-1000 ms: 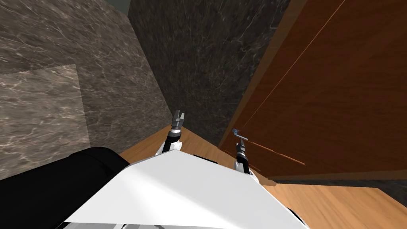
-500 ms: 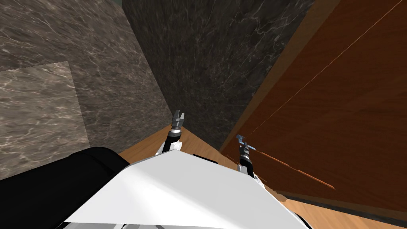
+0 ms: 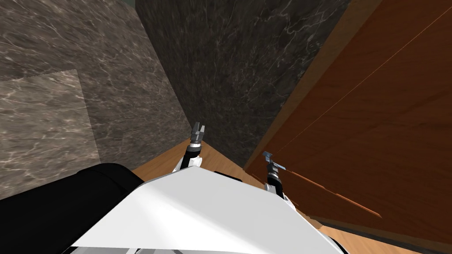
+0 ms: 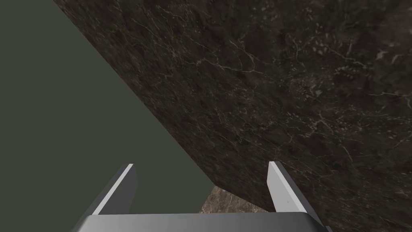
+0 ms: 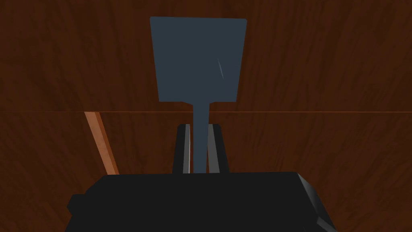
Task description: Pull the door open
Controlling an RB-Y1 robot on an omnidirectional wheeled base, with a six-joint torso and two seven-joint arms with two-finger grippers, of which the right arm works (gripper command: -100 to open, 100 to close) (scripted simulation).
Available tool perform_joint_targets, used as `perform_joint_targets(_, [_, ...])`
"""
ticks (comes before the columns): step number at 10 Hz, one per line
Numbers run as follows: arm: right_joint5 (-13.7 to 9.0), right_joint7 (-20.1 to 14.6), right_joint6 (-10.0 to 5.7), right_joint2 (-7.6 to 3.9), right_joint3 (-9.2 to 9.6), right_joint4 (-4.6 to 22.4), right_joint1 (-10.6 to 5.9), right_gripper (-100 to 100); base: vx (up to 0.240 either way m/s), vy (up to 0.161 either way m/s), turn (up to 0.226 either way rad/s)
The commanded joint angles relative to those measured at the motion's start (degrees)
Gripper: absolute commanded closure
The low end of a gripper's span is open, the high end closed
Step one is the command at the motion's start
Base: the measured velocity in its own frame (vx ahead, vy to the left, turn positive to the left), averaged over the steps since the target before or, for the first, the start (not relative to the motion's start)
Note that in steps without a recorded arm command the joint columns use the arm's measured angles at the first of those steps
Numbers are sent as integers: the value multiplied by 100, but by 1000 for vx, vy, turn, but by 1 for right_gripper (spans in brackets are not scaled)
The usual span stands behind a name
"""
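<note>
Reddish-brown wooden door (image 3: 375,132) is still shut in its frame; right gripper (image 5: 199,129) stays clamped on its slim blue-grey lever handle (image 5: 200,117); left gripper (image 4: 201,164) spread wide.

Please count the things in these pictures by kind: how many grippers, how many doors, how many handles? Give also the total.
Grippers: 2 (left gripper open, right gripper shut on the handle)
Doors: 1 (brown door)
Handles: 1 (blue-grey)
Total: 4
</note>
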Motion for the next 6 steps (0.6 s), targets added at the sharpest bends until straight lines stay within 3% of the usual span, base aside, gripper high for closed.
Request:
perform_joint_targets(1, [4, 3, -1, 9, 7, -1, 0, 100, -16, 3, 5])
perform_joint_targets(3, [4, 3, -1, 9, 7, -1, 0, 100, -3, 0, 0])
perform_joint_targets(6, [109, -176, -40, -76, 157, -20, 57, 100, -177, -25, 86])
